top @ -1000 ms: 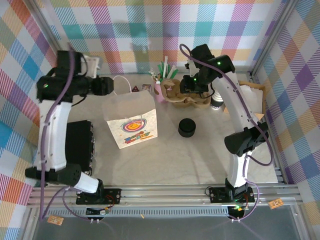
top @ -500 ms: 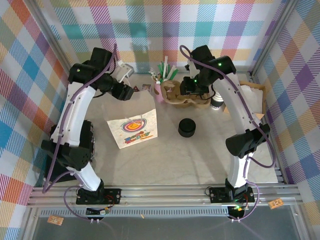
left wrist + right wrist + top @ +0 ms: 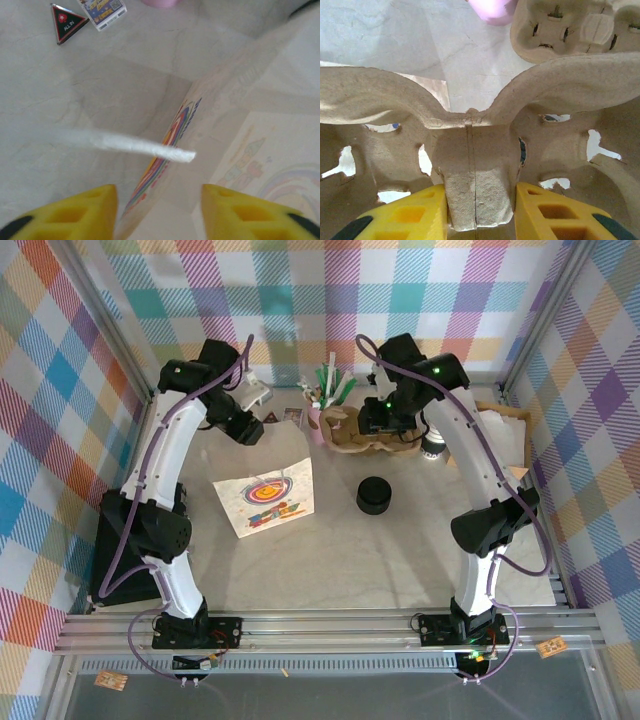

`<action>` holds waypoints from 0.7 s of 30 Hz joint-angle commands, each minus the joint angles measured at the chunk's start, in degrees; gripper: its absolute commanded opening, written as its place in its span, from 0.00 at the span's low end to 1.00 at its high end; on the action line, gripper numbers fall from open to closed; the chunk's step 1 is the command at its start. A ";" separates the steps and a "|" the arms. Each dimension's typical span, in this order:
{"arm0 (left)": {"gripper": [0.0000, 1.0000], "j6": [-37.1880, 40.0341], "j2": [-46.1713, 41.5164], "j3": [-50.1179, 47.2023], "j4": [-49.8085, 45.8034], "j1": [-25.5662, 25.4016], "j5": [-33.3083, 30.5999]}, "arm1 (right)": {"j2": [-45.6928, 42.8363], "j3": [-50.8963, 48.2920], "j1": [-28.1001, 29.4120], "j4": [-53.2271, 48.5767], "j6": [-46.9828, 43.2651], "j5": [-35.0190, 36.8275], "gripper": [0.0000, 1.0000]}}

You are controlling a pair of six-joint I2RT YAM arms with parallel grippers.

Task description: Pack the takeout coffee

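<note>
The takeout coffee [image 3: 432, 449], a cup with a white top and a dark lower part, peeks out beside my right forearm at the back right. My right gripper [image 3: 385, 421] [image 3: 480, 212] is shut on the centre handle of a brown pulp cup carrier [image 3: 470, 165] [image 3: 352, 435]. A white paper bag [image 3: 265, 492] with a colourful print stands left of centre. My left gripper [image 3: 252, 426] [image 3: 160, 215] hangs open above the bag's back edge. The bag's printed rim [image 3: 165, 150] and a white cord handle [image 3: 140, 145] lie below its fingers, untouched.
A squat black lid stack [image 3: 373, 495] sits mid-table. A pink cup [image 3: 320, 426] holding straws stands behind the bag. A second pulp carrier [image 3: 570, 30] lies beyond the held one. A black triangular sticker [image 3: 67, 22] and a card lie on the table. A black box [image 3: 120, 540] sits at left.
My left arm has swung from the far left in over the bag's back edge, and its jaws have narrowed a little. The right gripper has stayed on the carrier.
</note>
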 commanded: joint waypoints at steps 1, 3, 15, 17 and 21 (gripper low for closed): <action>0.34 2.75 -0.29 1.37 -3.46 0.49 0.35 | -2.37 -0.45 0.47 -1.12 0.88 -1.40 0.36; 0.21 2.80 -0.26 1.33 -3.97 0.51 0.36 | -2.03 0.06 0.47 -1.38 0.80 -1.48 0.36; 0.00 -3.47 -4.98 -0.24 -1.01 -0.07 3.79 | -2.90 2.71 0.73 1.23 -1.58 -7.19 0.36; 0.00 -5.13 -6.53 -1.43 -0.68 -0.89 3.96 | -3.97 2.62 0.84 3.23 -2.42 -9.13 0.36; 0.00 -6.99 -9.34 -4.37 -1.57 -3.57 2.34 | -5.98 3.17 1.08 7.15 -2.43 -13.99 0.36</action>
